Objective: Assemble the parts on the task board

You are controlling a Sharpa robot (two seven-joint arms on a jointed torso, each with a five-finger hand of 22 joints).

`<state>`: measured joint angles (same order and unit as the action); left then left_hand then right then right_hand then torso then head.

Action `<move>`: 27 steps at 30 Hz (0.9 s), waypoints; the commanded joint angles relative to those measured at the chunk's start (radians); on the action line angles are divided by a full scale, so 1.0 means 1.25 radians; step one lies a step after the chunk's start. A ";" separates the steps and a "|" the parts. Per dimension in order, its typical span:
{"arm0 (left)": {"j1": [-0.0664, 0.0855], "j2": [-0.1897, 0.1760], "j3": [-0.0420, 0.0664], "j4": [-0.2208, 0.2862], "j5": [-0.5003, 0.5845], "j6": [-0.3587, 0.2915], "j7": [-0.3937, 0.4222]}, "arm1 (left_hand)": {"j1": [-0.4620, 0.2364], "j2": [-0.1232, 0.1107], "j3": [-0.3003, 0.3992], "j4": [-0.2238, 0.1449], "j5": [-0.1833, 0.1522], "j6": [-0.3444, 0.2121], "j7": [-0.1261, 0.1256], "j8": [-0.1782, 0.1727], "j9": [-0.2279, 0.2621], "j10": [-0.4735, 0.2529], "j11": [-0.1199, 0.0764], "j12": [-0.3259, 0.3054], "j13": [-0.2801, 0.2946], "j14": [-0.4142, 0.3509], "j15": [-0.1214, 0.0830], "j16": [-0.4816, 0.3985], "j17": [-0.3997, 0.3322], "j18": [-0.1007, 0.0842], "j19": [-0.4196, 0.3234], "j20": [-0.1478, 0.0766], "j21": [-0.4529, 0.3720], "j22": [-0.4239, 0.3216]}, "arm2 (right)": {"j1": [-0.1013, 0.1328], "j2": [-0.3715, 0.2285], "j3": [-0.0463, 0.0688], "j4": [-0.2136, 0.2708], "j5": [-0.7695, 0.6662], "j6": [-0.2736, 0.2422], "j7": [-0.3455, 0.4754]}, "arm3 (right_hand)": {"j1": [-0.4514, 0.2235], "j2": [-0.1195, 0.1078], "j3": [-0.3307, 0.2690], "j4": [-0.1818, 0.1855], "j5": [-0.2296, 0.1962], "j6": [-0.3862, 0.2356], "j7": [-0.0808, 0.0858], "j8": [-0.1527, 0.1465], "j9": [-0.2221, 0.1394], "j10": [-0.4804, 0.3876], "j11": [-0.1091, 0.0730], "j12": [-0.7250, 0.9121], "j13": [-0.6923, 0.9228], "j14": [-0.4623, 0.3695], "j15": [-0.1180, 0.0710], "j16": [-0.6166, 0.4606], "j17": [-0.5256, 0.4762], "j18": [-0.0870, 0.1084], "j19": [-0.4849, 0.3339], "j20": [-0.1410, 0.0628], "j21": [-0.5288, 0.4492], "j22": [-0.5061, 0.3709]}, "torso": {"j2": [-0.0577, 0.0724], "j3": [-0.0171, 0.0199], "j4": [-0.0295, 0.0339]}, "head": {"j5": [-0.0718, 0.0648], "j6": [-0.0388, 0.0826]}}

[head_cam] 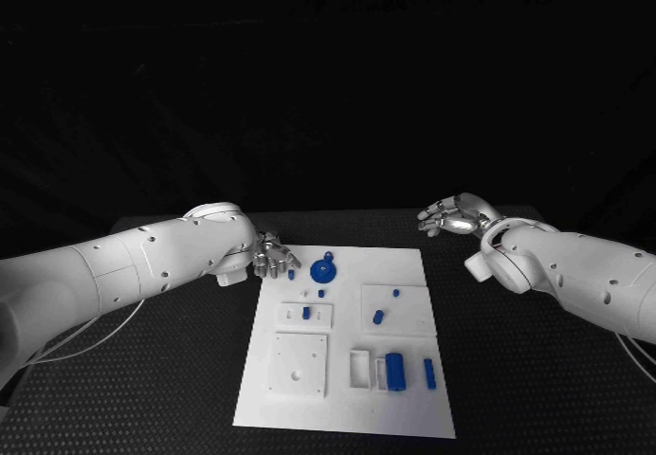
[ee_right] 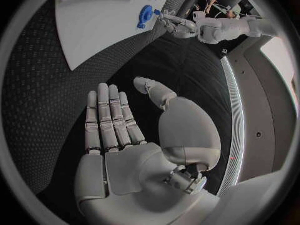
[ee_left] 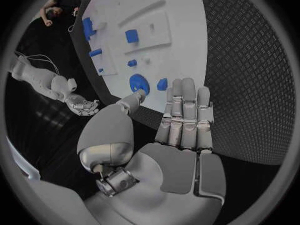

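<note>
Parts (head_cam: 393, 370) lie loose on the board (head_cam: 410, 408), and my left hand (head_cam: 274, 258), fingers spread and empty like my right hand (head_cam: 451, 218), could knock the round piece (head_cam: 324, 272) beside it.

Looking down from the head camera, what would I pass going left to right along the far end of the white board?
Left hand → small blue peg → round blue disc part → right hand, off the task board.

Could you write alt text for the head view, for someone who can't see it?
A white task board with small blue parts lies on a black table. The open left hand hovers at its far left corner; the right hand hangs apart, empty.
</note>
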<state>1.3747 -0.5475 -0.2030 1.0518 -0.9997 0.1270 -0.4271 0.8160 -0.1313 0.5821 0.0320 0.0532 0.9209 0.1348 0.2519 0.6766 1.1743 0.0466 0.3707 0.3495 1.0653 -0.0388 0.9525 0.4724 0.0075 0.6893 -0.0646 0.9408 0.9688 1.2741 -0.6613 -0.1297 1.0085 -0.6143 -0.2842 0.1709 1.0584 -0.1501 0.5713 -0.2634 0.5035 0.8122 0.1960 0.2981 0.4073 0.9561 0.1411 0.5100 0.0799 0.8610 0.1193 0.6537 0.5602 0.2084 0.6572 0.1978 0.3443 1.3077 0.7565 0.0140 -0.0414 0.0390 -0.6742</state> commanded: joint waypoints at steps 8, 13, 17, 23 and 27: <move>-0.011 0.014 0.000 -0.024 -0.001 0.009 0.020 | 0.000 0.019 -0.010 -0.009 -0.003 0.014 -0.004 0.007 -0.005 0.017 -0.003 -0.005 0.003 -0.005 0.004 -0.008 0.004 0.010 -0.006 -0.052 -0.006 0.002 | 0.000 0.001 0.000 0.005 0.000 0.009 0.005 | -0.007 0.000 -0.005 0.001 0.003 -0.001 0.006 0.003 -0.001 0.002 0.000 -0.003 -0.001 -0.007 0.000 0.003 -0.001 0.008 0.002 0.006 -0.004 0.010 | 0.000 -0.0011 -0.0001 | -0.005 -0.003; -0.017 0.021 0.000 -0.036 0.004 0.007 0.024 | -0.001 0.023 -0.013 -0.012 -0.003 0.022 -0.008 0.011 -0.006 0.025 -0.007 -0.005 0.005 -0.005 0.005 -0.010 0.005 0.010 -0.008 -0.051 -0.008 0.003 | 0.000 0.002 0.000 0.005 0.000 0.008 0.006 | -0.007 0.001 -0.005 0.001 0.004 -0.001 0.006 0.003 -0.001 0.002 0.000 -0.003 -0.001 -0.007 0.000 0.003 -0.001 0.008 0.002 0.006 -0.004 0.010 | 0.000 -0.0004 -0.0004 | -0.002 -0.007; -0.021 0.024 0.000 -0.041 0.004 0.004 0.024 | -0.002 0.025 -0.015 -0.013 -0.003 0.023 -0.008 0.011 -0.008 0.026 -0.008 -0.006 0.005 -0.007 0.006 -0.012 0.006 0.010 -0.009 -0.051 -0.009 0.003 | 0.000 0.002 0.000 0.006 0.000 0.008 0.006 | -0.007 0.001 -0.005 0.001 0.004 -0.001 0.006 0.003 -0.001 0.002 0.000 -0.003 -0.001 -0.007 0.000 0.003 -0.002 0.008 0.002 0.006 -0.005 0.010 | 0.000 -0.0003 -0.0005 | -0.003 -0.010; -0.024 0.028 0.000 -0.046 0.006 0.002 0.026 | 0.000 0.032 -0.015 -0.017 -0.003 0.023 -0.008 0.010 -0.010 0.027 -0.008 -0.009 0.004 -0.007 0.006 -0.013 0.006 0.010 -0.011 -0.051 -0.011 0.003 | 0.000 0.002 0.000 0.006 0.000 0.008 0.005 | -0.006 0.001 -0.005 0.000 0.005 -0.001 0.006 0.003 -0.002 0.002 0.000 -0.003 -0.001 -0.007 0.000 0.003 -0.002 0.008 0.002 0.006 -0.005 0.010 | 0.000 0.0002 0.0002 | -0.003 -0.011; -0.025 0.029 0.000 -0.049 0.009 0.002 0.029 | 0.003 0.039 -0.014 -0.023 -0.003 0.023 -0.008 0.010 -0.012 0.028 -0.008 -0.011 0.004 -0.007 0.007 -0.015 0.007 0.010 -0.011 -0.050 -0.012 0.004 | 0.000 0.003 0.000 0.006 0.000 0.008 0.005 | -0.006 0.001 -0.005 0.000 0.005 -0.001 0.006 0.003 -0.002 0.002 0.000 -0.003 -0.001 -0.007 0.000 0.003 -0.002 0.008 0.002 0.006 -0.005 0.010 | 0.000 0.0002 0.0001 | -0.002 -0.012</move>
<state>1.3438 -0.5148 -0.2033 0.9908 -0.9969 0.1279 -0.4071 0.8178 -0.0914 0.5639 0.0071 0.0532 0.9434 0.1266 0.2617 0.6623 1.2026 0.0357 0.3631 0.3542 1.0615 -0.0353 0.9376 0.4804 0.0076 0.6805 -0.0661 0.9324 0.9727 1.2741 -0.6590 -0.1298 1.0146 -0.6139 -0.2841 0.1712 1.0584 -0.1501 0.5713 -0.2634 0.5035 0.8123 0.1959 0.2981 0.4065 0.9561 0.1411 0.5100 0.0791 0.8611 0.1192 0.6537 0.5593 0.2085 0.6572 0.1978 0.3443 1.3075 0.7566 0.0140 -0.0414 0.0344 -0.6879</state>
